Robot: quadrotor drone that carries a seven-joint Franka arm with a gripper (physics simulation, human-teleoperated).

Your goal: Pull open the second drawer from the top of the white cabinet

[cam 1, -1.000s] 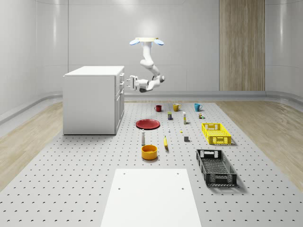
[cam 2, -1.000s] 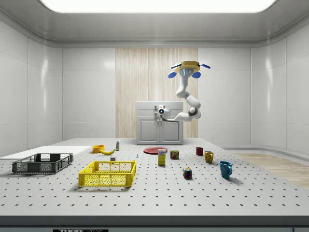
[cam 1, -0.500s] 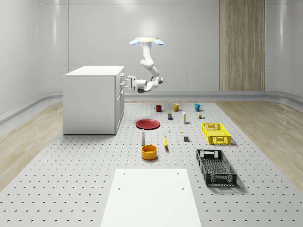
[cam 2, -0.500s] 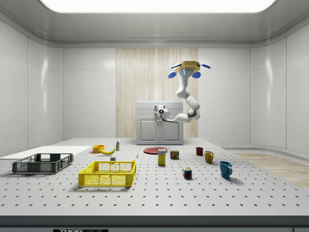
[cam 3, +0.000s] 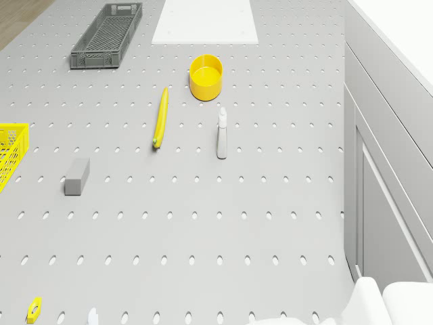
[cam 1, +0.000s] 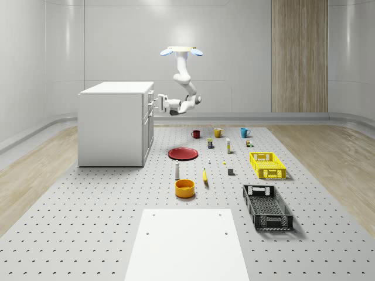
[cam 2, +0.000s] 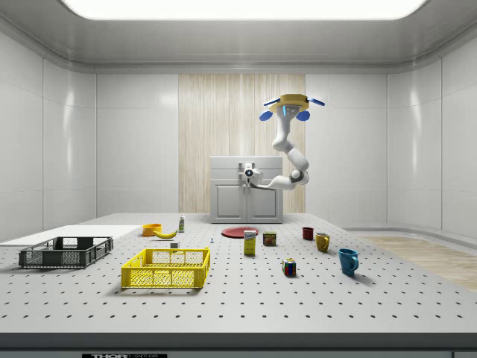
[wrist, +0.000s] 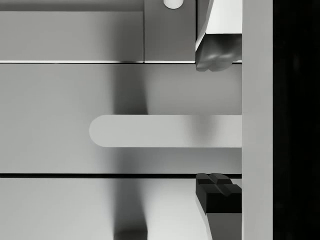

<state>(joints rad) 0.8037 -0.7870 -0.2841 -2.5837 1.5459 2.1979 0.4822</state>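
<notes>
Gripper at second-drawer handle, white cabinet front; handle's far end cut off.
Fingers spread wide, straddling handle, not touching. Gripper closer to cabinet than 1 s ago. Drone hovers beside cabinet.

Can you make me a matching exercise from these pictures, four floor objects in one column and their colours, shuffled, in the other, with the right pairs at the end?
Things:
1. plate
2. round bowl
3. mug nearest the wood wall panel
4. long crate nearest the white mat

Colours:
A. blue
B. black
C. red
D. orange-yellow

Pairs: 1-C, 2-D, 3-A, 4-B
</notes>
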